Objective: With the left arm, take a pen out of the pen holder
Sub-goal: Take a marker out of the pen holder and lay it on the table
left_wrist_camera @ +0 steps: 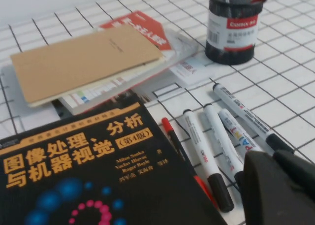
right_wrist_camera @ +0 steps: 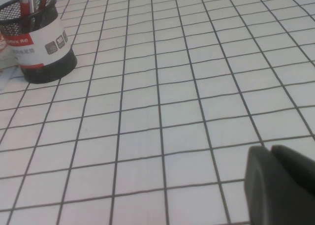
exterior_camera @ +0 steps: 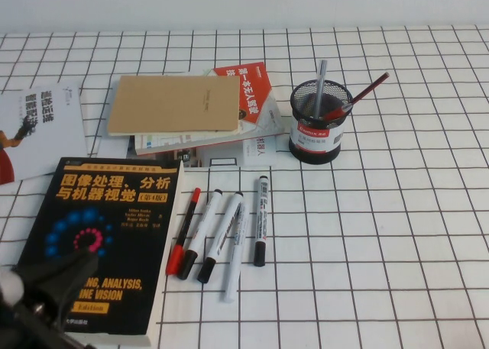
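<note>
Jaws on the left gripper [exterior_camera: 80,263] are pressed together with nothing between them. In the high view it hovers low at the near left corner, over the near end of a glossy black book [exterior_camera: 99,234] with orange title lettering. Well apart from it, right of centre and farther back, stands the pen holder [exterior_camera: 316,124], a round black wire-mesh cup with a white paper band. A slim grey pen [exterior_camera: 321,78] stands nearly upright in it and a red pen [exterior_camera: 368,92] leans out to the right. Between book and pen holder lie slim plastic markers [exterior_camera: 221,238] side by side, one red, the others white, all but one with black caps. Behind them a matte brown notebook [exterior_camera: 176,105] tops a loose stack that includes a red-covered book [exterior_camera: 246,78], and a leaflet [exterior_camera: 38,127] lies at the left edge. The counter [exterior_camera: 382,234] is white, ruled in a thin black square grid, and ends at a plain pale wall [exterior_camera: 229,1]. The left wrist view shows the same book, markers, stack and pen holder from low down, with red print on the band, but cuts off the pens' upper ends. Only the right wrist view shows the right gripper [right_wrist_camera: 271,156], over bare grid well apart from the pen holder, its jaws closed to a thin seam and holding nothing.
</note>
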Robot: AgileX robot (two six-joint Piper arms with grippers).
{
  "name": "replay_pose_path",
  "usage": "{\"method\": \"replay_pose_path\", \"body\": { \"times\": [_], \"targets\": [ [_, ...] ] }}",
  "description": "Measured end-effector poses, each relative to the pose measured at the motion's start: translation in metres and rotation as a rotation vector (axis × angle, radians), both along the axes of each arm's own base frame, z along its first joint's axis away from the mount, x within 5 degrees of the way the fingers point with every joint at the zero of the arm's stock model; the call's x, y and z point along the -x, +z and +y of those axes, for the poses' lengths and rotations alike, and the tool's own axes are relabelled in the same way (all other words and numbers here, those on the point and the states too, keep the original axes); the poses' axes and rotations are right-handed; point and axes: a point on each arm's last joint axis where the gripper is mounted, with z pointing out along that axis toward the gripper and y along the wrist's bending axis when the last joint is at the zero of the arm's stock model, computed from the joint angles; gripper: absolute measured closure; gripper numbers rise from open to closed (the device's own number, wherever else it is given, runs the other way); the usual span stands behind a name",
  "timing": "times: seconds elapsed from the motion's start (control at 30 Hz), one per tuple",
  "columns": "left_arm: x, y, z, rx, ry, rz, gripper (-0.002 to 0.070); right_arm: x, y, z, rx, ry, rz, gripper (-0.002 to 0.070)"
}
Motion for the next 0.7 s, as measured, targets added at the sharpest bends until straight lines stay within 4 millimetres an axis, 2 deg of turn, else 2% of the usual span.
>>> {"method": "replay_pose_path", "body": {
  "times": [0.17,0.3,0.5,0.7],
  "targets": [
    [0.025,-0.028,0.019,0.035,0.039,-0.122,0.0674,0.0,0.0,0.0,0.0,0.0,0.0,0.0692],
    [0.035,-0.043,0.032,0.025,0.119,-0.156,0.0674,0.0,0.0,0.0,0.0,0.0,0.0,0.0692],
    [0.045,-0.06,0.048,0.068,0.321,-0.094,0.0674,0.0,0.0,0.0,0.0,0.0,0.0,0.0693],
    [0.054,-0.073,0.055,0.045,0.446,-0.017,0.0674,0.0,0.0,0.0,0.0,0.0,0.0,0.0692]
  ]
}}
